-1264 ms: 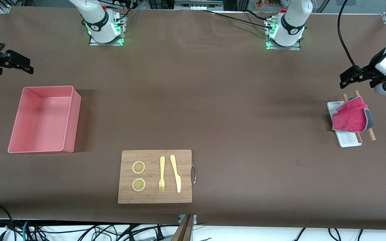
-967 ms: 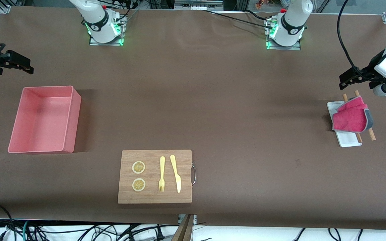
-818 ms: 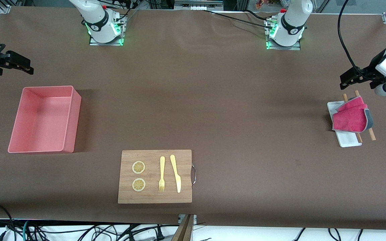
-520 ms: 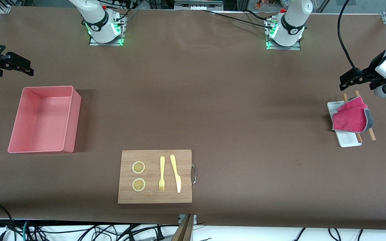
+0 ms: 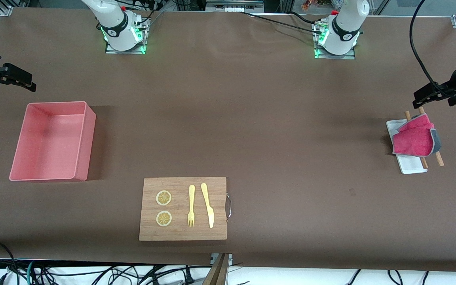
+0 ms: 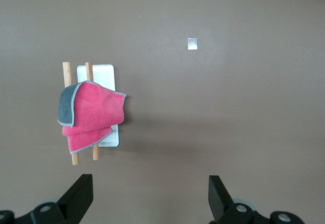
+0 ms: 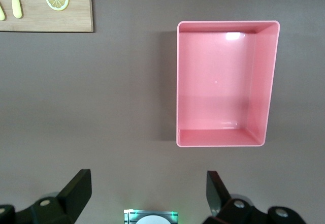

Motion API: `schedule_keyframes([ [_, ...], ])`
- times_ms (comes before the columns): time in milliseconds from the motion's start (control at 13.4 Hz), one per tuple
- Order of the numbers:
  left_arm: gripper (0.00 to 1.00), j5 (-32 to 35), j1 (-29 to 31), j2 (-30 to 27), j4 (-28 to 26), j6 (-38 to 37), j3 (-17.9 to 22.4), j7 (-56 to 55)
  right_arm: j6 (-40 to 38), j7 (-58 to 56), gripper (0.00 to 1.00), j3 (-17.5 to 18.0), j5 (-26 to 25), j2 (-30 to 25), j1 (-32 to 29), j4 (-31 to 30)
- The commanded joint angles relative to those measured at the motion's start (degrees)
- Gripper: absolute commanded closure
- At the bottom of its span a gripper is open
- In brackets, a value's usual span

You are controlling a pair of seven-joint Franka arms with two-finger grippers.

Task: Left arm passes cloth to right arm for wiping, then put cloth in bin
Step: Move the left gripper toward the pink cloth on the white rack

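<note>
The magenta cloth (image 5: 415, 138) with its grey edge lies draped over two wooden sticks (image 5: 438, 159) on a small white tray (image 5: 411, 165) at the left arm's end of the table. My left gripper (image 5: 424, 97) hangs open and empty over bare table beside the tray. In the left wrist view the cloth (image 6: 94, 115) sits apart from my open left gripper (image 6: 151, 203). The salmon-pink bin (image 5: 88, 142) stands empty at the right arm's end. My right gripper (image 5: 22, 81) is open over the table beside it. The right wrist view shows the bin (image 7: 177, 82) off from my right gripper (image 7: 147, 196).
A wooden board (image 5: 218, 190) with a metal handle lies near the front edge. It carries a yellow fork (image 5: 190, 206), a yellow knife (image 5: 208, 204) and two lemon slices (image 5: 164, 198). Brown table spreads between the tray and the bin.
My left gripper has drifted toward the left arm's end of the table, staying open. My right gripper has shifted slightly toward its own end. The cloth has not moved.
</note>
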Motion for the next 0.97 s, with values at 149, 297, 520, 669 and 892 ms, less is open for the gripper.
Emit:
schedule_keyframes([
  [149, 0.0, 0.54, 0.61, 1.39, 1.36, -2.13, -0.29, 0.29, 0.14, 0.65, 0.0, 0.37, 0.01, -0.05, -0.32, 0.39],
  [297, 0.0, 0.54, 0.61, 1.48, 1.53, -2.14, -0.38, 0.12, 0.05, 0.65, 0.0, 0.37, 0.01, 0.03, -0.32, 0.39],
  [520, 0.0, 0.62, 0.7, 2.52, 1.53, -1.88, -0.38, 0.64, 0.14, 0.65, 0.0, 0.37, 0.01, 0.03, -0.23, 0.39],
  [669, 0.0, 1.15, 4.01, 7.51, 1.71, -1.7, -0.03, 0.82, 0.14, 0.65, 0.0, 0.37, 0.09, 0.03, -0.32, 0.39],
  [892, 0.0, 3.51, 8.95, 15.25, 2.06, 1.45, -0.12, 1.34, 0.22, 0.74, 0.0, 0.37, 0.18, 0.03, -0.32, 0.39],
])
